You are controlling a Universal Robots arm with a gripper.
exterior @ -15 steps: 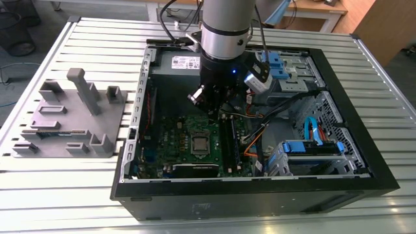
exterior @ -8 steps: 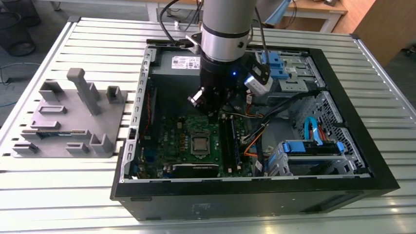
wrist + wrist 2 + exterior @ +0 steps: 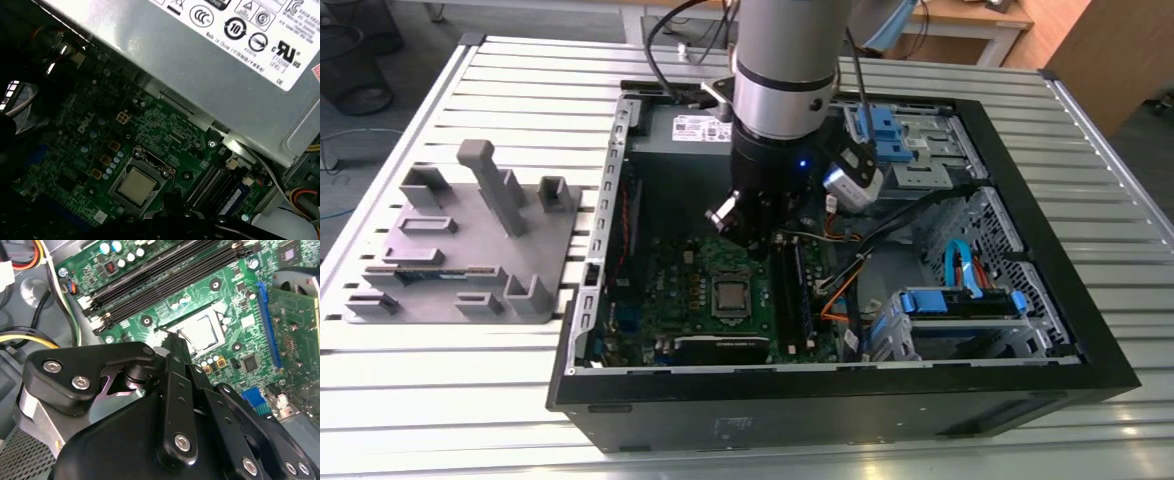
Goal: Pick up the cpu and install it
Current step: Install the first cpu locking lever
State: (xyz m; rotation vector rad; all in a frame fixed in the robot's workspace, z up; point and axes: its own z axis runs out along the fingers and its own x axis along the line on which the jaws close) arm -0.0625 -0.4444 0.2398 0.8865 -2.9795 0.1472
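Observation:
The cpu (image 3: pixel 730 293) is a small square chip with a silver-grey top, lying flat in the socket of the green motherboard (image 3: pixel 674 320) inside the open computer case. It shows in both wrist views, cpu (image 3: pixel 135 186) and cpu (image 3: pixel 202 330); in the second wrist view the black gripper links cover its near part. My gripper (image 3: pixel 750 228) hangs inside the case, just above the board and a little behind the socket. Nothing is seen in its hold.
A grey block-studded tray (image 3: pixel 460 240) lies on the slatted table at the exterior view's left. Inside the case are the grey power supply (image 3: pixel 200 65), black memory slots (image 3: pixel 165 275), blue drive bays (image 3: pixel 961 300) and loose cables (image 3: pixel 854 285).

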